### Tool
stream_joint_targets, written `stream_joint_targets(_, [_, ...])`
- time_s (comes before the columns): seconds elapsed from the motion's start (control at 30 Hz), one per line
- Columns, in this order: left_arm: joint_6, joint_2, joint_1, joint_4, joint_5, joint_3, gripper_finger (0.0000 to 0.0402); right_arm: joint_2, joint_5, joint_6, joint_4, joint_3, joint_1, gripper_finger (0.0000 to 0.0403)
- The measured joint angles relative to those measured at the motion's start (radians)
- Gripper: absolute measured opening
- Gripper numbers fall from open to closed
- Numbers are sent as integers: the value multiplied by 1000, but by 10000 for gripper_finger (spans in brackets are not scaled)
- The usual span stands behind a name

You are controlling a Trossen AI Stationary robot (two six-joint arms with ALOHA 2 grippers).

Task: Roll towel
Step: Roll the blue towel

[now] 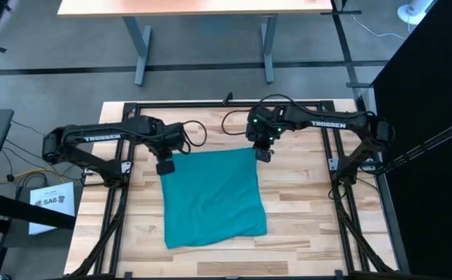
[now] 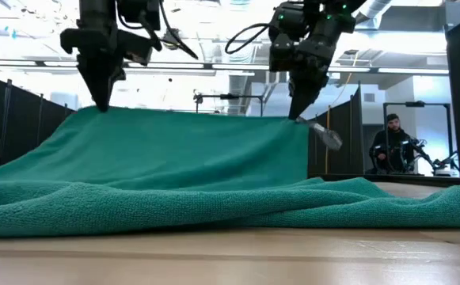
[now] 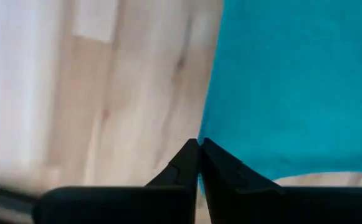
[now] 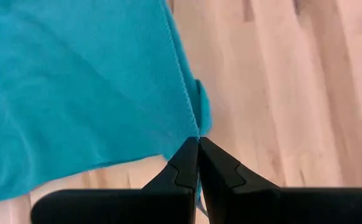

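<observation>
I am looking down on a pale wooden worktop (image 1: 296, 218) with a teal towel (image 1: 214, 198) spread across its middle. The towel's near edge lies flat on the wood, and its far edge is lifted off the surface by both arms.

My left gripper (image 1: 165, 166) is at the towel's far left corner, and its jaws are pinched closed on that corner; the left wrist view shows the two dark fingers (image 3: 184, 165) pressed together with the cloth edge caught between them. My right gripper (image 1: 262, 153) is at the far right corner, jaws likewise clamped on the fabric, and the right wrist view shows its fingers (image 4: 184, 163) meeting on the towel's hemmed edge.

From table height, the towel (image 2: 182, 170) rises from a rumpled fold in front to a taut, level top edge strung between the two grippers, left (image 2: 101, 104) and right (image 2: 296, 115), which come down from above.

In the room beyond, a person (image 2: 391, 145) sits at the right. A white sheet of paper (image 1: 50, 206) lies off the worktop's left side.
</observation>
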Motion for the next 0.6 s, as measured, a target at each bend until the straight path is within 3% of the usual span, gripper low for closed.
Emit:
stream_joint_targets(0.1, [25,-24,14,-32,-42,25,0,-24,26,14,5,0,-3,0])
stream_joint_targets(0.6, [169,-48,218,47,-46,53,0,-36,37,-37,19,0,-167,0])
